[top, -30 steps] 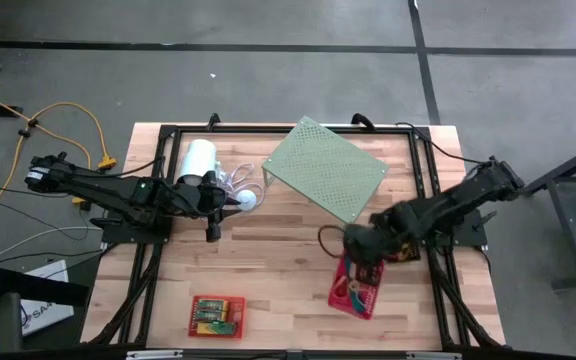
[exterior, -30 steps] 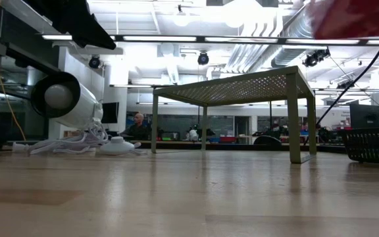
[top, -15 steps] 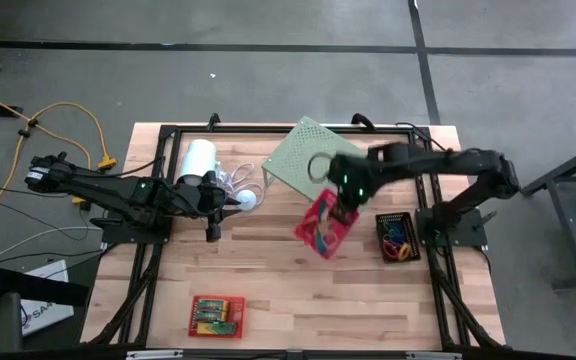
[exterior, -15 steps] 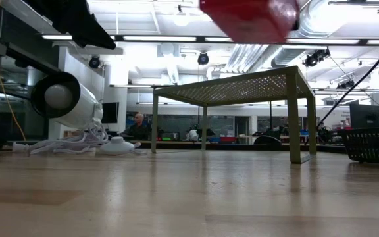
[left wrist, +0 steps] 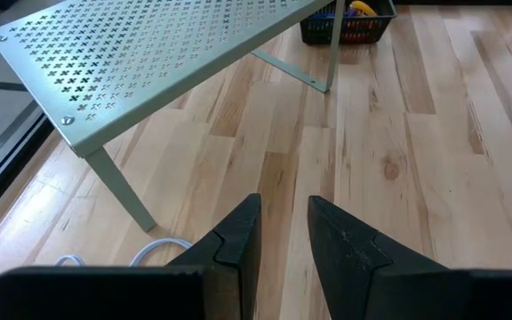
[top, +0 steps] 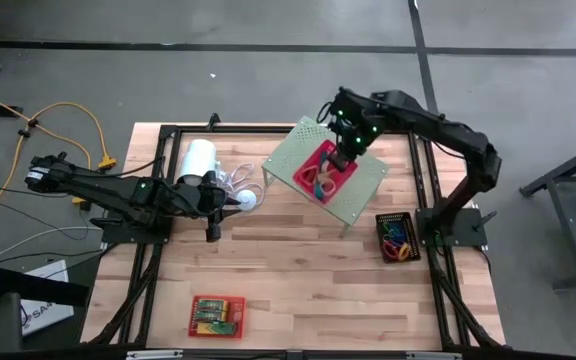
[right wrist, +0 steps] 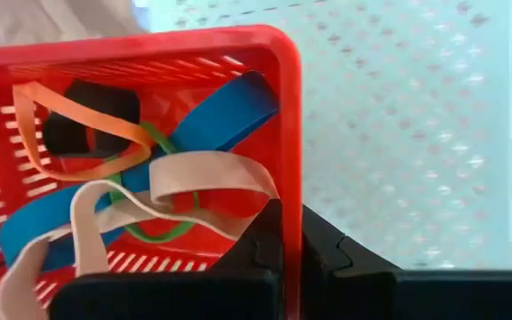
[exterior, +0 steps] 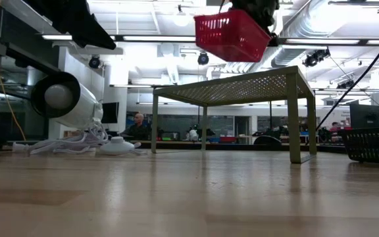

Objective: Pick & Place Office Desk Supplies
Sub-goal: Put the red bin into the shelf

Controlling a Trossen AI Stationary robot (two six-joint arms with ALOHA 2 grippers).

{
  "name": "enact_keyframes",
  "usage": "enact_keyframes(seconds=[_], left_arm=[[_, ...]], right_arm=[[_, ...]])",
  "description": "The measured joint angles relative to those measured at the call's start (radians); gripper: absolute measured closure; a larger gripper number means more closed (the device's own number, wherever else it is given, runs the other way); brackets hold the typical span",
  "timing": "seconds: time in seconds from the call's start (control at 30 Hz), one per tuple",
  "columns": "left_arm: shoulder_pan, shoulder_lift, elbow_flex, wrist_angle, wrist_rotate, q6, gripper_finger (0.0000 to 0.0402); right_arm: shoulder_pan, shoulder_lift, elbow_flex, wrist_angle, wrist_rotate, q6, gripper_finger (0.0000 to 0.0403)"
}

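Right end effector [top: 341, 152] is clamped on the rim of the red plastic mesh basket [top: 324, 173], loaded with coloured rubber bands [right wrist: 132, 191], held in the air over the pale green perforated metal shelf [top: 363, 185] — not set down yet. Black mesh basket [top: 395, 237] and a red-rimmed tray of supplies [top: 215, 314] sit on the wooden table [top: 288, 290], likely left to place. Left end effector [left wrist: 283, 238] waits partly open and empty near the white cylinder [top: 198, 160].

Red mesh basket [exterior: 232, 34], tilted, held aloft above the pale green perforated shelf [exterior: 242, 86], a dark arm at its upper edge (grip itself not discernible). White cylinder [exterior: 66, 100] with coiled cord [exterior: 84, 143] lying on the wooden table [exterior: 189, 197]. Black mesh basket [exterior: 374, 145] at the table's right side, coloured items inside.
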State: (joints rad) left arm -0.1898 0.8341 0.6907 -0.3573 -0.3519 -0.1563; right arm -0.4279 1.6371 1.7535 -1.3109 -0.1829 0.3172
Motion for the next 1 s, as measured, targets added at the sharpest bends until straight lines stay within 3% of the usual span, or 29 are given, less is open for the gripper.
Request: enact_keyframes(seconds=[0.33,0.57,1.0], left_arm=[[0.0,0.0,0.0,0.0,0.0,0.0,0.0313],[0.0,0.0,0.0,0.0,0.0,0.0,0.0313],[0.0,0.0,0.0,0.0,0.0,0.0,0.0313]], right_arm=[[-0.081,0.09,0.023,-0.008,-0.009,-0.069,0.04],[-0.142,0.162,0.043,0.055,-0.085,-0.088,0.04],[-0.168,0.424,0.465,-0.13,-0.03,-0.224,0.04]])
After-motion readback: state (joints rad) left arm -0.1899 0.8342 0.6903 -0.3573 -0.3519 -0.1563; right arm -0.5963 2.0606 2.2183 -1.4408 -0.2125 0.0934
